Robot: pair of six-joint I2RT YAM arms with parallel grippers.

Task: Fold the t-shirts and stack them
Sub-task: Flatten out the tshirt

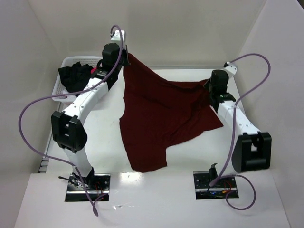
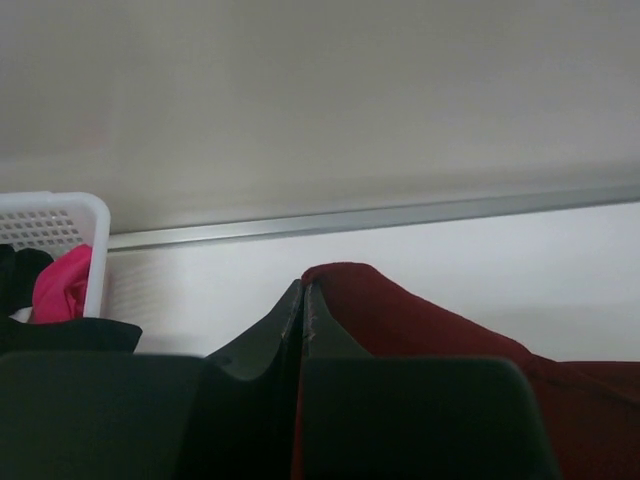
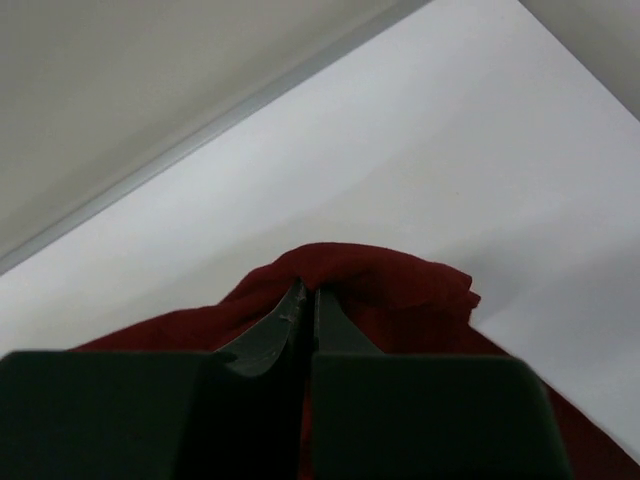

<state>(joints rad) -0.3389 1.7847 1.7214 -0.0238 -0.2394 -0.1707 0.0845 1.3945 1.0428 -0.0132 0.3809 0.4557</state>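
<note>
The large maroon t-shirt [image 1: 159,118] hangs spread over the middle of the table, held up at two far corners. My left gripper [image 1: 126,59] is shut on its far left corner; the cloth [image 2: 400,320] shows beside the closed fingers [image 2: 330,335]. My right gripper [image 1: 208,86] is shut on its right corner; the cloth [image 3: 400,280] bunches over the closed fingertips [image 3: 300,310]. The black t-shirt [image 1: 74,76] and a pink cloth lie crumpled in the white mesh basket [image 1: 66,61] at the far left.
White walls enclose the table at the back and on both sides. The basket's rim [image 2: 60,205] stands just left of my left gripper. Purple cables loop off both arms.
</note>
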